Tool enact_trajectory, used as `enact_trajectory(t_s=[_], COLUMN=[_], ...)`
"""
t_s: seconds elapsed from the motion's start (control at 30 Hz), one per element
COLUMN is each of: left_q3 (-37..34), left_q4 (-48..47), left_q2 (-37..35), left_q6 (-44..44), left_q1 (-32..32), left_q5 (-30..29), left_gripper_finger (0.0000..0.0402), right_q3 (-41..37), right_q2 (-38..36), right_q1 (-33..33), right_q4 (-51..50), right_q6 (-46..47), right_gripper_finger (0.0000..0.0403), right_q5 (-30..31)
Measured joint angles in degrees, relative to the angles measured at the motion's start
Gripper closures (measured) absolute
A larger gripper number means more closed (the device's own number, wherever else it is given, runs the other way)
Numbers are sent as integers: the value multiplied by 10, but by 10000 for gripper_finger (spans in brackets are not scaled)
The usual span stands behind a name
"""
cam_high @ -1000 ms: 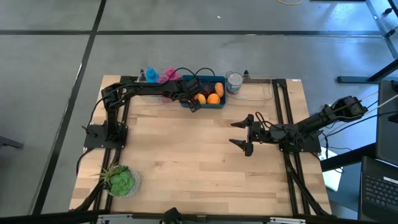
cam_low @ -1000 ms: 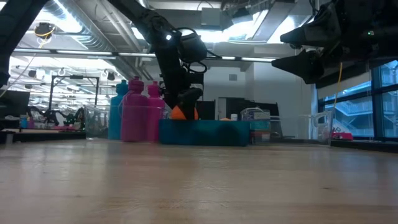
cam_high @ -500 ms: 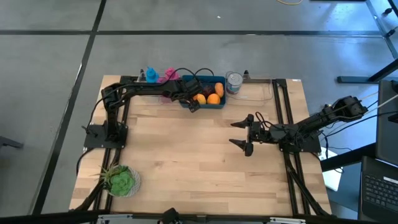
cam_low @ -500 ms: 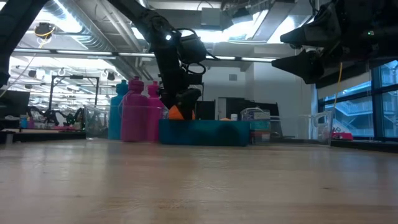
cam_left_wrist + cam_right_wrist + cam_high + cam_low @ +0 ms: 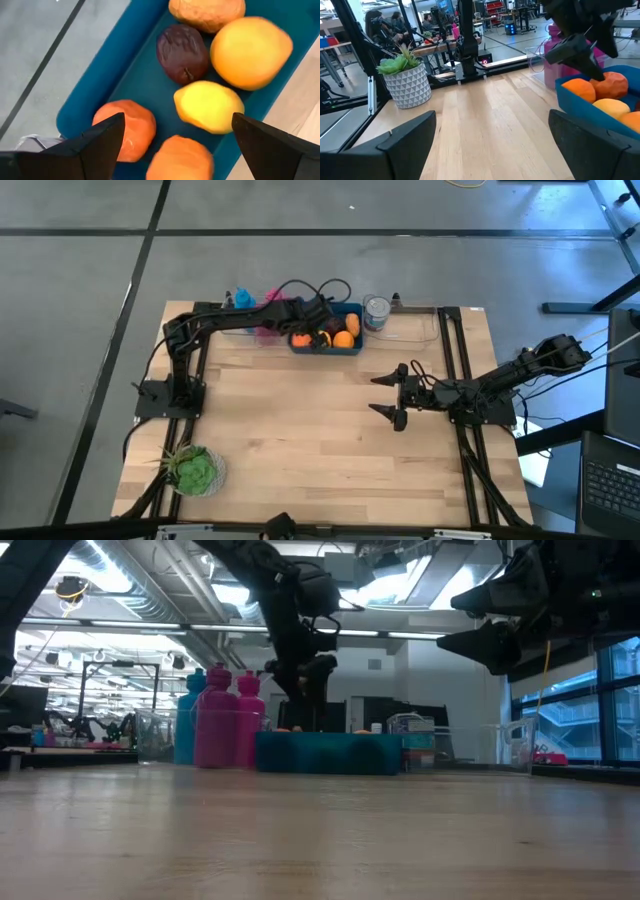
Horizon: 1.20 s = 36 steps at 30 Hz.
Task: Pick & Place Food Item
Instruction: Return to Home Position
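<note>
Here: blue bin at surface far edge holds 2 oranges, lemon, dark fruit, mango. L tool above bin, fingers spread, empty; R tool over mid-surface, likewise spread, empty.

We count one bin, six fruits inside, two pink bottles, one blue bottle, one can, one plant

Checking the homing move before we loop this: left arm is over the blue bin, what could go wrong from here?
1. Left gripper hangs open, low over the fruit in the blue bin; a flat pull-back might clip the bin wall or the pink bottles beside it.
2. Its cable loops above the bin and could snag.
Right gripper waits open mid-table, out of the way.
</note>
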Motion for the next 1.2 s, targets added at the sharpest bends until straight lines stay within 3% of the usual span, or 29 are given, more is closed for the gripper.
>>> enact_trajectory(t_s=[0.17, 0.43, 0.7, 0.87, 1.07, 1.2], left_q3=[4, 4, 4, -3, -33, -71], left_q4=[1, 40, 59, 61, 60, 71], left_q2=[0, -22, -74, -122, -209, -287], left_q6=[-2, -1, 27, 28, 19, 7], left_q1=[0, -18, -99, -152, -196, -224], left_q5=[3, 74, 88, 88, 73, 50], left_gripper_finger=[44, 56, 155, 237, 312, 349], right_q3=[0, 1, 1, 1, 21, 69], right_q2=[0, 0, 0, -5, -44, -92], right_q1=[0, -9, -29, -31, -31, -31], right_q4=[-1, 7, 12, 43, 33, -85], right_q6=[-2, -6, -19, -62, -109, -141], right_gripper_finger=[21, 21, 41, 102, 212, 306], right_q5=[-2, 24, 24, 24, 24, 25])
